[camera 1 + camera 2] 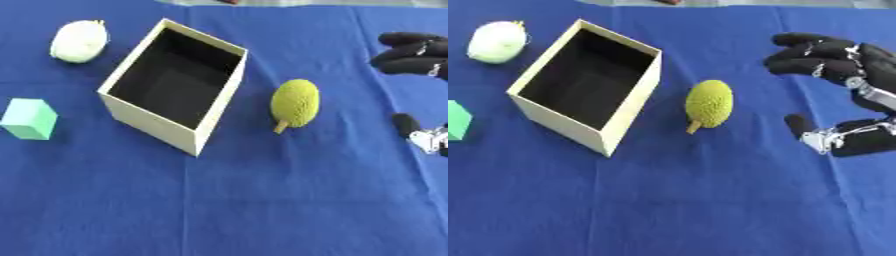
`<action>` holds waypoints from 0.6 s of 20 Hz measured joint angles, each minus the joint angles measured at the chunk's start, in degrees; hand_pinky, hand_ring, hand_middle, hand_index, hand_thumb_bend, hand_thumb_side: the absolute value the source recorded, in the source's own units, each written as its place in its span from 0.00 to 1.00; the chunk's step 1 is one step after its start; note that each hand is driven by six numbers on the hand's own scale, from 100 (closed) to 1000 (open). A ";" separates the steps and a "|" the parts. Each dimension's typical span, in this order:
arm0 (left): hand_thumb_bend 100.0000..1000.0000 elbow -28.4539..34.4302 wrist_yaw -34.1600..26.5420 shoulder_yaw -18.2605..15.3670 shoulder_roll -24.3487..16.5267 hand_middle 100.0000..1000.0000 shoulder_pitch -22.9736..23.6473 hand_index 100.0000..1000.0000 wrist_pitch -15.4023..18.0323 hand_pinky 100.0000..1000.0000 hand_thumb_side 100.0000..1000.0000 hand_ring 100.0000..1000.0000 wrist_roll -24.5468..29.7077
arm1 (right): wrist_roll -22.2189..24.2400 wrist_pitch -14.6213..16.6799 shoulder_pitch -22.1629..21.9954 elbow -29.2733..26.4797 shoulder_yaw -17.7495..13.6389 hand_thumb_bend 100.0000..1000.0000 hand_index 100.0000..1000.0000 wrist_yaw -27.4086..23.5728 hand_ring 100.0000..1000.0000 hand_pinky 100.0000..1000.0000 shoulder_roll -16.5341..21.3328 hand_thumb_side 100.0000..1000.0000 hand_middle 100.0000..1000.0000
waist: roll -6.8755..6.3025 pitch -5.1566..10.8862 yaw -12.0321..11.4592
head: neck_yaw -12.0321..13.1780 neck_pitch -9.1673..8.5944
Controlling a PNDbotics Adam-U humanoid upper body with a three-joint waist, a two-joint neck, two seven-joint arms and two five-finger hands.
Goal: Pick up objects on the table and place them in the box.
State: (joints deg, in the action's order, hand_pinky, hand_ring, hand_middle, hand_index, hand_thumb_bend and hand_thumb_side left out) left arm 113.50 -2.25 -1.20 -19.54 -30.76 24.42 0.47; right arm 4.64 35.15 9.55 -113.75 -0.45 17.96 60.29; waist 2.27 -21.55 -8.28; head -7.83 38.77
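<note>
An open cream box (220,114) with a dark inside stands left of the middle on the blue cloth. A bumpy yellow-green fruit (709,104) with a short stem lies just right of the box. A pale round fruit (79,41) rests at the far left, and a green cube (30,118) sits at the left edge. My right hand (866,70) hovers open to the right of the yellow-green fruit, apart from it, its fingers (800,56) spread toward the fruit and its thumb (800,125) lower down. My left hand does not show.
The blue cloth (262,200) covers the whole table, with open cloth across the front half. A thin strip of the pale far edge (306,2) shows at the top.
</note>
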 measured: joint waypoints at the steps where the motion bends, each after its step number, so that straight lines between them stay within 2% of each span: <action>1: 0.00 0.00 -0.09 0.08 0.00 0.71 -0.01 0.87 0.01 0.78 0.52 0.77 0.06 | 0.70 -0.66 0.74 0.00 0.39 0.00 0.94 -0.13 1.00 0.94 0.08 0.13 0.84 | 0.02 0.00 -0.11 | -0.14 0.00; 12: 0.00 0.00 -0.96 0.67 0.53 0.70 -0.52 0.87 -0.21 0.78 0.52 0.77 1.00 | 10.89 -8.15 8.20 0.48 3.91 0.00 0.94 -2.72 1.00 0.98 0.28 0.11 0.85 | 0.71 0.07 -1.29 | -1.60 0.00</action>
State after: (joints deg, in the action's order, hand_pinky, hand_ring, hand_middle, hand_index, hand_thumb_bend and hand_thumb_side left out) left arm 113.50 -3.20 -0.53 -19.01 -31.28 24.21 1.47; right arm 15.53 26.99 17.76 -113.27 3.45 15.23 60.57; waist 2.98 -21.48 -9.56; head -9.43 38.77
